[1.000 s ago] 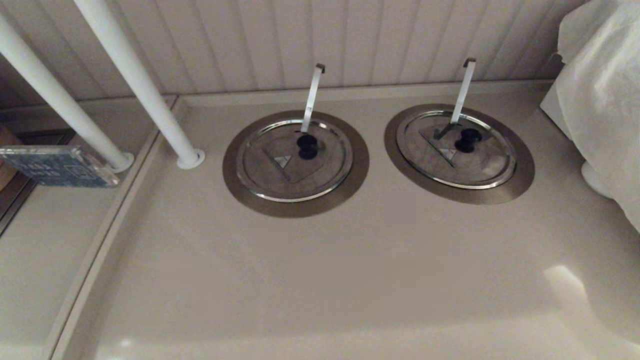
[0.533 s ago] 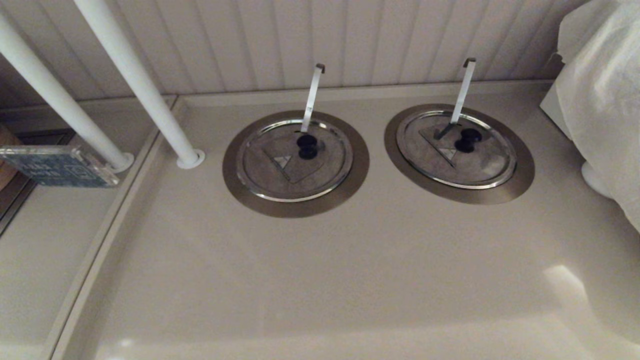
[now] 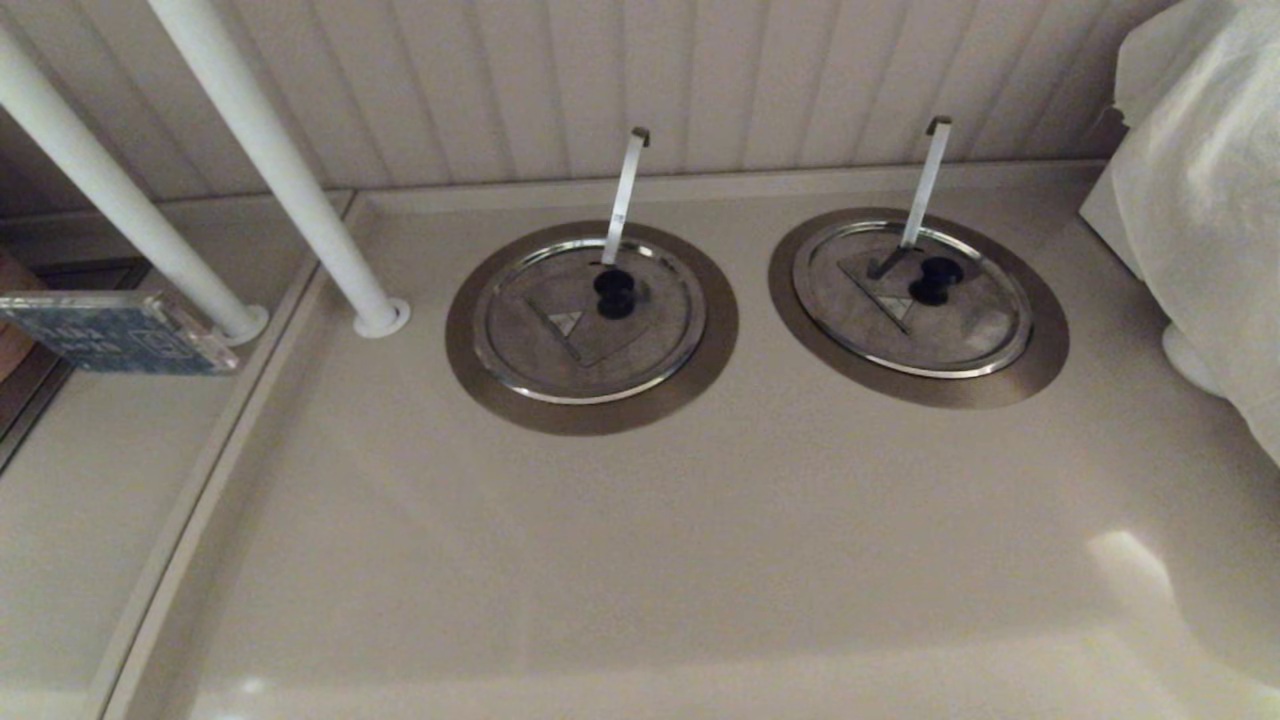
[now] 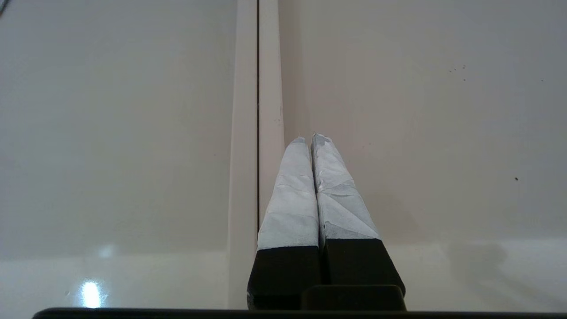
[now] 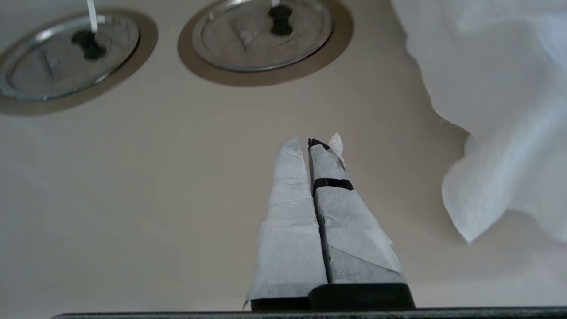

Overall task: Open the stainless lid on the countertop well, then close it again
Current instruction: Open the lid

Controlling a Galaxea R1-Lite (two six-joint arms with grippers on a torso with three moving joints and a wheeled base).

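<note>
Stainless lid flat on countertop well, near worktop back edge, right of twin lid. Right gripper pinched together, empty, above bare worktop, near white cloth. Left gripper likewise pressed together, over worktop seam. Both arms out of head view. Well interior hidden under lid.

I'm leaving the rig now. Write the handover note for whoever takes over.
Left gripper: shut, empty, over bare countertop beside a seam, out of the head view.
Right gripper: shut, empty, low over the counter, short of both lids, white cloth on its right.
The stainless lid, dim triangle mark, sits closed on the countertop well; its black knob is untouched. The twin lid is also closed.
Done: no sign of anything. Left: reach, open, close.
</note>
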